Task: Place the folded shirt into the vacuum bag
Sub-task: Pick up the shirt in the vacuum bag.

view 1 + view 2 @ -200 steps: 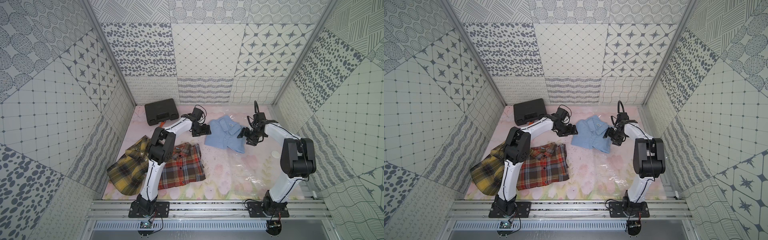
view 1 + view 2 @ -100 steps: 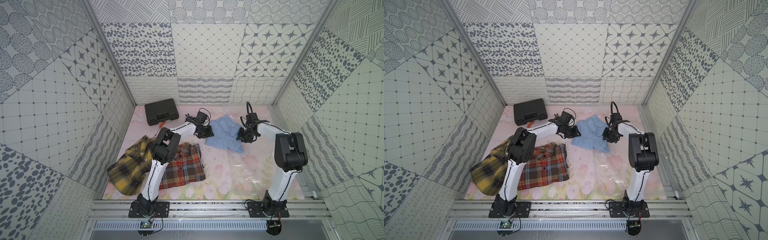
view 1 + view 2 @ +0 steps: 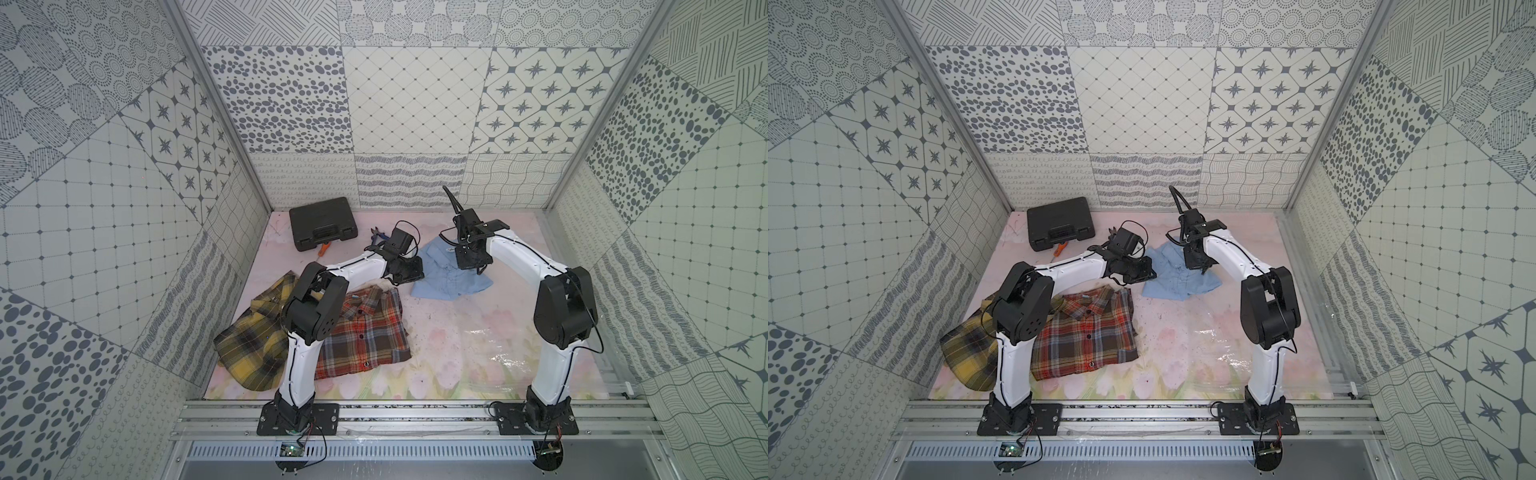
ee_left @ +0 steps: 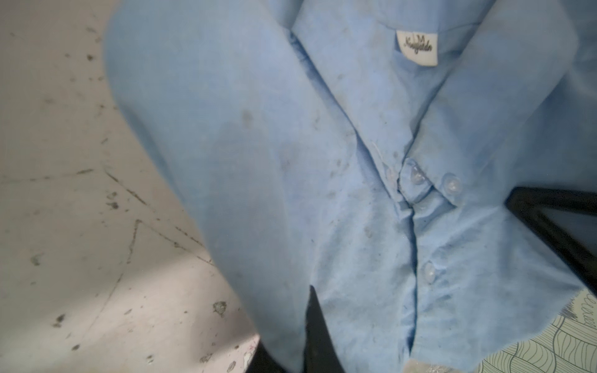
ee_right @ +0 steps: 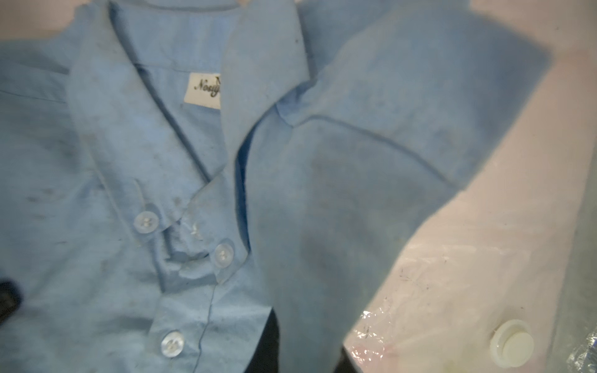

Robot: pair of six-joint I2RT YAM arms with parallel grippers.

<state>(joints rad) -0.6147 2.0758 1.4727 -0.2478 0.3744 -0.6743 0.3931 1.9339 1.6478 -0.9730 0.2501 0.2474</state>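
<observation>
The folded shirt (image 3: 451,278) (image 3: 1179,280) is light blue and lies at the back middle of the table, collar towards the far wall. My left gripper (image 3: 409,270) (image 3: 1142,272) is shut on its left sleeve fold. In the left wrist view the cloth (image 4: 323,161) bunches between the black fingers (image 4: 318,329). My right gripper (image 3: 471,262) (image 3: 1198,264) is shut on the right sleeve fold (image 5: 323,226). The vacuum bag (image 3: 498,357) (image 3: 1225,349) lies flat and glossy at the front right, and its white valve cap (image 5: 512,339) shows beside the shirt.
A black tool case (image 3: 324,228) stands at the back left, with an orange-handled tool (image 3: 324,249) and blue-handled cutters (image 3: 379,237) near it. A red plaid shirt (image 3: 365,328) and a yellow plaid shirt (image 3: 249,345) lie at the front left.
Both grippers have moved inward onto the blue shirt's two sides and shut on its sleeve folds. The shirt's edges are now bunched up.
</observation>
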